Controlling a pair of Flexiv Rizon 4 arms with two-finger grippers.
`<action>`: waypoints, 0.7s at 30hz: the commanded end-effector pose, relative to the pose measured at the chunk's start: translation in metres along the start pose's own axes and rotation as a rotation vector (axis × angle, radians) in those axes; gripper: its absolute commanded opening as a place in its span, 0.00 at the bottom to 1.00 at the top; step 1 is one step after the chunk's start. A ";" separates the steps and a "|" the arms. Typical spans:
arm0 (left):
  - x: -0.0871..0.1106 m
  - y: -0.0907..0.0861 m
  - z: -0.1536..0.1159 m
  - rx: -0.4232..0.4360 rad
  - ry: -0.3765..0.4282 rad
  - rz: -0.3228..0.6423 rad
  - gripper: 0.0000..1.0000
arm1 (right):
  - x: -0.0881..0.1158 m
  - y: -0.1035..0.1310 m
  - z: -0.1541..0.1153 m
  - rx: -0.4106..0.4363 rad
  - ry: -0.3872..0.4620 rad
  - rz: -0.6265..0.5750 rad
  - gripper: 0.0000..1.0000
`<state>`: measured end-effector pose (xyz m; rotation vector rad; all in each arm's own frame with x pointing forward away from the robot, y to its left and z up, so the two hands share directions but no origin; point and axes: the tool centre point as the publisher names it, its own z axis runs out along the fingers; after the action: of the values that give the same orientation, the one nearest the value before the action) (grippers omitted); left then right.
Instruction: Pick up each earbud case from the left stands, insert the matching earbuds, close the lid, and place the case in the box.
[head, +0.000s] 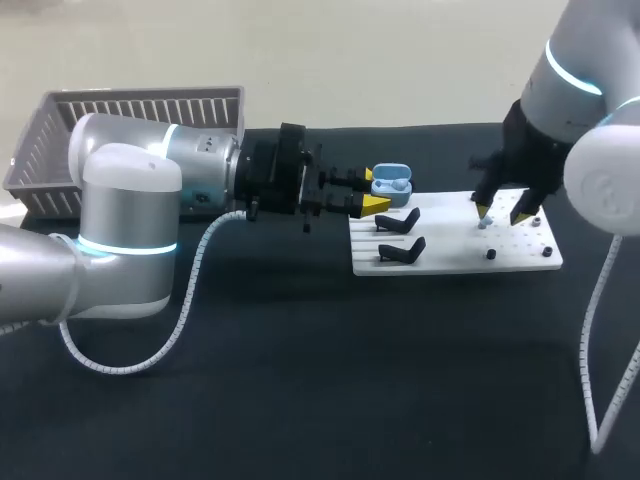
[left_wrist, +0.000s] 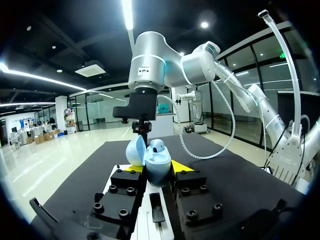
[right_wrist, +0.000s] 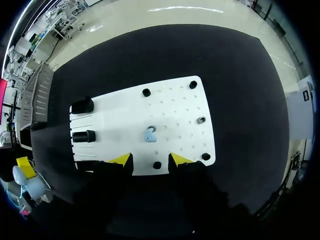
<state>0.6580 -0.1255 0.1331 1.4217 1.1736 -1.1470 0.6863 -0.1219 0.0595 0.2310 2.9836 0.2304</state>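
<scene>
Pale-blue case (left_wrist: 159, 161), lid open, clamped in L gripper (head: 371, 190).

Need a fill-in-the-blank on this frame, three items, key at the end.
1. The left tool is shut on a light blue earbud case whose lid is ___.
2. A blue earbud lies on the ___ board, ahead of the right tool.
3. All three black stands are ___.
Missing words: open; white; empty.
</scene>
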 end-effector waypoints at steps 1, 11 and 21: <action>0.001 -0.002 0.000 -0.006 -0.002 0.003 0.00 | -0.003 0.002 0.009 0.005 0.002 0.004 0.44; 0.001 -0.002 0.000 -0.006 -0.002 0.003 0.00 | -0.010 0.000 0.019 0.005 0.007 0.028 0.42; 0.001 -0.002 0.000 -0.006 -0.002 0.003 0.00 | -0.014 0.002 0.028 0.004 0.012 0.032 0.37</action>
<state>0.6580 -0.1255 0.1331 1.4217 1.1736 -1.1470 0.7011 -0.1192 0.0376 0.2780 2.9921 0.2309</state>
